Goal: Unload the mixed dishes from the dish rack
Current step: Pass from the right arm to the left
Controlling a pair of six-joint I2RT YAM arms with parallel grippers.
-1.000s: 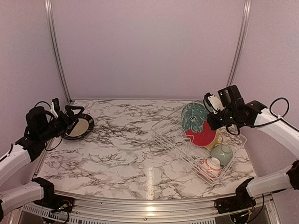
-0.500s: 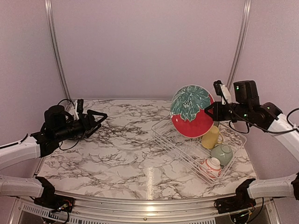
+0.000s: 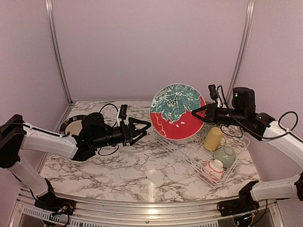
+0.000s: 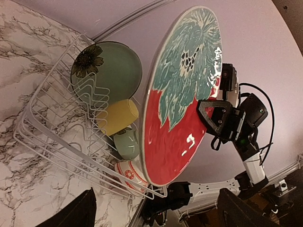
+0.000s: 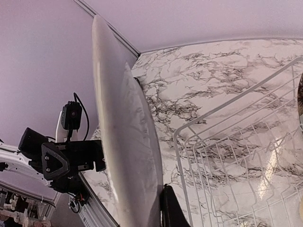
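Looking down from the top camera, I see the marble table (image 3: 118, 161) first, and the white wire dish rack (image 3: 189, 156) sits on its right side. My right gripper (image 3: 201, 112) is clamped on the right edge of the red-and-teal floral plate (image 3: 177, 111) and holds it up in the air on its edge, over the left end of the rack, with its painted face toward the left arm. My left gripper (image 3: 144, 131) hangs over the middle of the table with its fingers spread wide and nothing in them, and it points at the plate from close by without touching it. In the left wrist view, the pale green plate (image 4: 106, 71) stands upright at the far end of the rack. The black-rimmed cream plate (image 3: 71, 124) lies flat at the far left of the table, behind the left arm. The yellow mug (image 3: 213, 138) leans in the rack. The pale green bowl (image 3: 225, 155) sits just beside it, and the small white-and-red patterned bowl (image 3: 214, 168) is at the near end.
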